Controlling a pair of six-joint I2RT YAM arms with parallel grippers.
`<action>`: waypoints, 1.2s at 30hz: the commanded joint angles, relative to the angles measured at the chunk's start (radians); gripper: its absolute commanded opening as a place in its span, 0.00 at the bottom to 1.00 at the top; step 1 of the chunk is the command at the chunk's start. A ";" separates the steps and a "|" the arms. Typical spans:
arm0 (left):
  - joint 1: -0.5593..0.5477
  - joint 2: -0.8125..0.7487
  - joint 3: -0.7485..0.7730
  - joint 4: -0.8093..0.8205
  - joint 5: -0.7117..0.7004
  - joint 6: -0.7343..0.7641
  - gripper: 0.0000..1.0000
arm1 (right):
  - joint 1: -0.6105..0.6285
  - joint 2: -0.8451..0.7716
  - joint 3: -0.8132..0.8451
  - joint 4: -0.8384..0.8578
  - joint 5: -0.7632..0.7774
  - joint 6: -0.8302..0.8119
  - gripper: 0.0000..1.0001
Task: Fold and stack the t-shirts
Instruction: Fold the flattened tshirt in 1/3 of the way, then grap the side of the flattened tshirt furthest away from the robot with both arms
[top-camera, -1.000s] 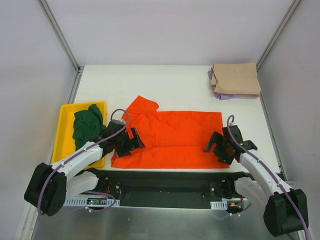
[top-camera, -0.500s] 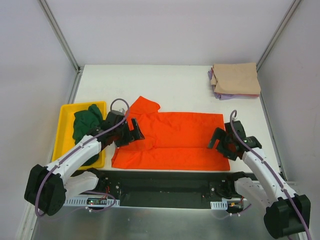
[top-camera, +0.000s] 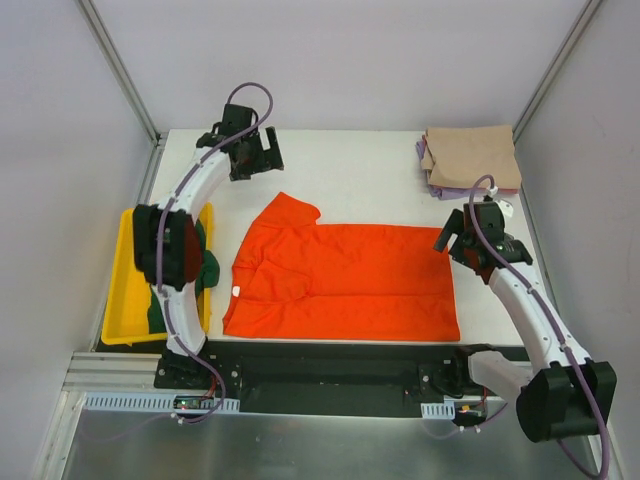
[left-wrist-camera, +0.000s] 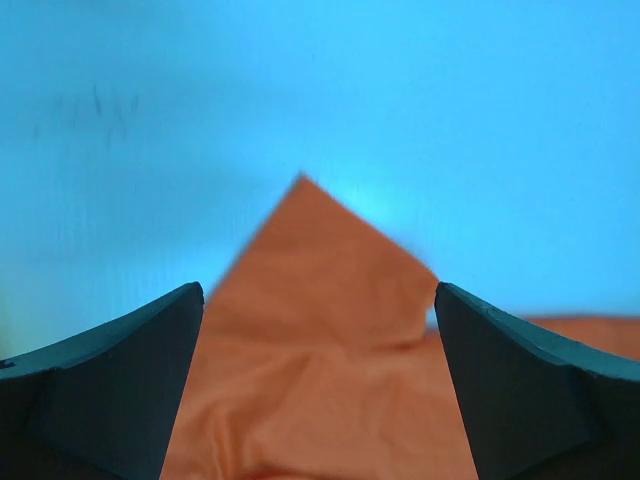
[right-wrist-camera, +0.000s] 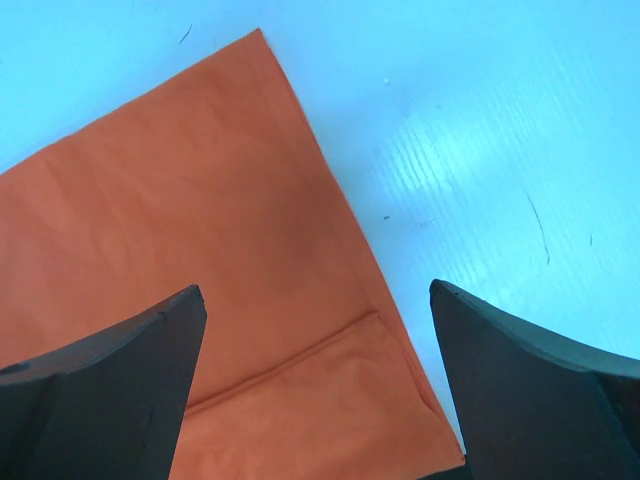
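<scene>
The orange-red t-shirt (top-camera: 345, 280) lies spread on the white table, folded lengthwise, one sleeve pointing to the far left. It fills the lower part of the left wrist view (left-wrist-camera: 320, 350) and of the right wrist view (right-wrist-camera: 200, 300). My left gripper (top-camera: 262, 158) is open and empty above the table's far left, beyond the sleeve. My right gripper (top-camera: 452, 240) is open and empty over the shirt's far right corner. The dark green t-shirt (top-camera: 205, 265) lies in the yellow tray, mostly hidden by my left arm. The tan t-shirt (top-camera: 472, 155) lies folded on the pale purple one (top-camera: 450, 190) at the far right.
The yellow tray (top-camera: 125, 290) stands at the table's left edge. Metal frame posts rise at the far corners. Bare white table (top-camera: 350, 170) lies between the orange shirt and the back edge.
My left arm has lifted off the shirt's left side and swung far back to the far left. My right gripper has moved from the shirt's near right corner towards its far right corner.
</scene>
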 joint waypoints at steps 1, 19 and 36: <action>0.015 0.308 0.353 -0.171 0.073 0.186 0.99 | -0.033 0.034 0.006 0.130 0.021 -0.032 0.96; 0.002 0.637 0.618 -0.367 0.126 0.154 0.63 | -0.059 0.100 -0.016 0.150 -0.023 -0.027 0.96; -0.064 0.683 0.653 -0.418 -0.113 0.096 0.45 | -0.060 0.044 -0.069 0.146 -0.037 -0.009 0.96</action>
